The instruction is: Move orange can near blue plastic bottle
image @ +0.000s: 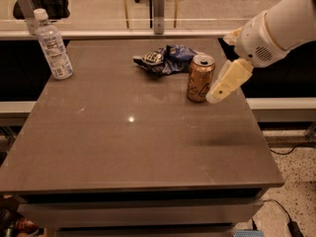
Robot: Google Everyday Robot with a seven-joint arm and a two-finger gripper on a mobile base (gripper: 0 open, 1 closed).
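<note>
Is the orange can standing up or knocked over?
Upright: the copper-orange metal can stands on its base, silver top facing up; the tool hangs close beside it.

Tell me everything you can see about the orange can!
The orange can is a copper-orange metal drink can with a silver top and dark curly lettering. It stands upright on the grey-brown table, toward the back right. A crumpled blue chip bag lies just behind it. The gripper hangs close beside it, on the picture's right; whether they touch, I cannot tell.
</note>
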